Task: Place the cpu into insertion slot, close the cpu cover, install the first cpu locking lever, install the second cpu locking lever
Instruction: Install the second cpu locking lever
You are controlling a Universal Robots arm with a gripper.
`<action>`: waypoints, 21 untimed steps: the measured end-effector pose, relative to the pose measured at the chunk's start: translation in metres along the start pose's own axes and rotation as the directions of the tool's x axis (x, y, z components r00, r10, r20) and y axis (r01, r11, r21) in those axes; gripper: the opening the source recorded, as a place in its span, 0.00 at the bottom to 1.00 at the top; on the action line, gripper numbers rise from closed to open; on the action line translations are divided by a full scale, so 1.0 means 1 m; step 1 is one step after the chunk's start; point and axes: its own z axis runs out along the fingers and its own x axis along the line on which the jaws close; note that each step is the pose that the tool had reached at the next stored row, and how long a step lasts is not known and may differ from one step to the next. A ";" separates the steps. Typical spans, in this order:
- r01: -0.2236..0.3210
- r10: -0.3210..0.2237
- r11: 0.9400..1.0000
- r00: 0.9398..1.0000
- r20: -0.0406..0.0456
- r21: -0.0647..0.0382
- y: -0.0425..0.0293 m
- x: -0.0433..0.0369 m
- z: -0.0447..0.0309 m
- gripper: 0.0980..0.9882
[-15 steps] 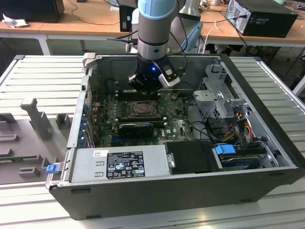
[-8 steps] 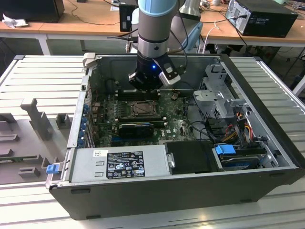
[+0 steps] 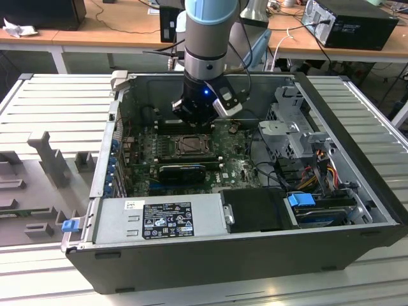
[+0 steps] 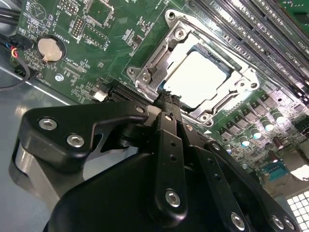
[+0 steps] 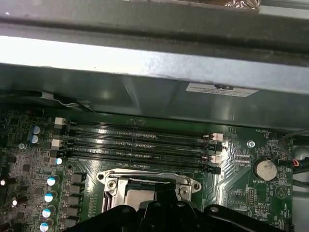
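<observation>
The cpu point(image 4: 200, 77) lies flat in the insertion slot point(image 3: 191, 145), its pale face showing through the square window of the cpu cover point(image 4: 157, 55). The silver cover lies down over the socket, also seen in the first wrist view point(image 5: 113, 186). My gripper point(image 4: 167, 98) hangs just above the cover's edge at one side of the socket, its black fingers point(image 4: 169, 125) pressed together with nothing seen between them. In the exterior view the gripper point(image 3: 193, 123) is low inside the open computer case, right over the socket. The locking levers are hard to make out.
Long black memory slots point(image 5: 140, 145) run beside the socket, toward the case wall point(image 5: 145, 63). A coin battery point(image 4: 47, 48) sits on the green board. A black card point(image 3: 182, 172), the power supply point(image 3: 159, 220), the drive cage point(image 3: 293, 127) and cables point(image 3: 319, 172) crowd the case.
</observation>
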 end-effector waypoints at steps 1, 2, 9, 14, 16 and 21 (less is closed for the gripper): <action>0.000 0.000 1.000 1.000 0.000 0.000 -0.0001 0.0000 -0.0003 0.01; 0.000 0.000 1.000 1.000 0.000 0.000 -0.0001 0.0000 -0.0009 0.01; 0.000 0.000 1.000 1.000 0.000 0.000 0.0003 -0.0001 -0.0094 0.01; 0.000 0.000 1.000 1.000 0.000 0.000 -0.0040 0.0004 -0.0099 0.01; 0.000 0.000 1.000 1.000 0.000 0.000 -0.0057 0.0005 -0.0101 0.01; 0.000 0.000 1.000 1.000 0.000 0.000 -0.0062 0.0006 -0.0118 0.01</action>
